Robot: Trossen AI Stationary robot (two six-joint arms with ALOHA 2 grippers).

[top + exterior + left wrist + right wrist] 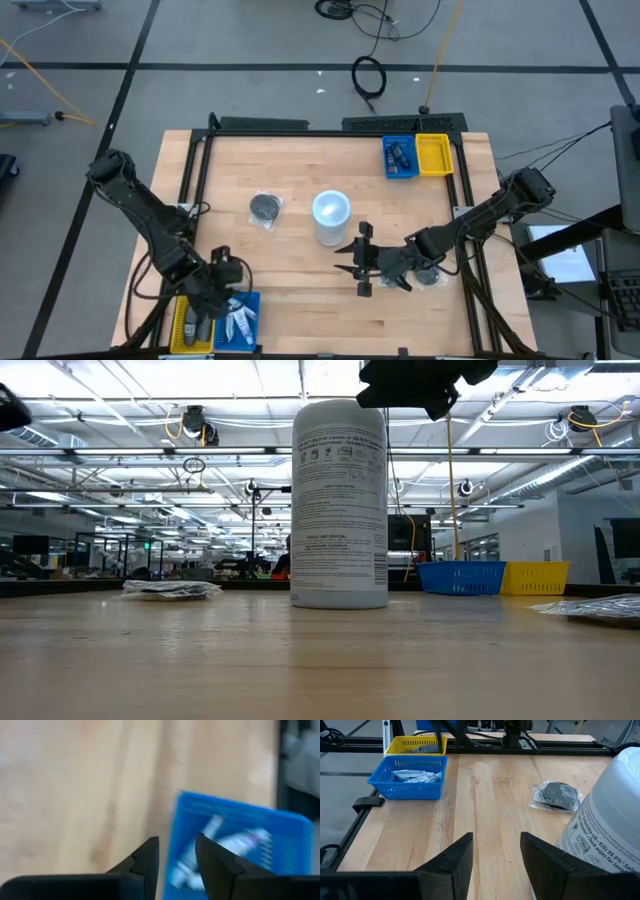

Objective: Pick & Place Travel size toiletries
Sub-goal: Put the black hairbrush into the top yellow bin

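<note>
White and silvery tubes [241, 318] lie in a blue tray [254, 300] at the bench's near left corner, with a yellow tray [177, 330] touching its outer side. A dark grey disc in a clear wrapper [266, 208] lies on open wood left of centre, well apart from every edge. Another wrapped item [430, 275] lies near the right edge, partly under the right arm. More small items sit in a second blue tray [400, 158] at the far right corner, beside a second yellow tray [434, 154].

The left gripper [213, 283] hangs over the near blue tray's inner rim, its fingers [145, 862] parted with nothing between them. The right gripper [360, 262] hovers over bare wood near the bench's middle, jaws apart and empty, just beside the white cylinder [331, 217].

Wide clear wood runs along the far edge and between disc and cylinder; the near middle strip is also free.
</note>
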